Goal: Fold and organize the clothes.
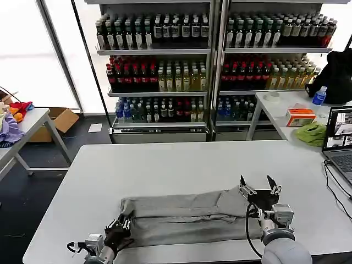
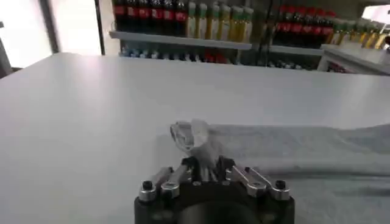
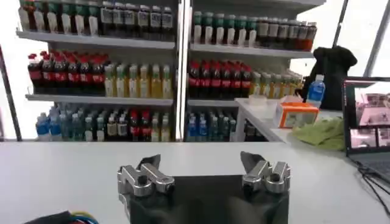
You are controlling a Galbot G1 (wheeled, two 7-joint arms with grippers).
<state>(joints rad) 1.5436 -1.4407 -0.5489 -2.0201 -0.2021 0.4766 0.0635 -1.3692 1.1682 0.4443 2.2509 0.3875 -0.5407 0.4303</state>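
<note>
Head view: left claw [image 1: 122, 226] pinching shirt [image 1: 187, 214] corner to anchor fold on worktop [image 1: 181, 165]; right claw [image 1: 259, 191] spread wide, released.

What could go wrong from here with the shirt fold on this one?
The left gripper pinches just a small bunch at the end of the grey shirt, so the fabric may slip out when pulled. The right gripper is open above the other end, holding nothing, so that end could drag or skew the fold.
</note>
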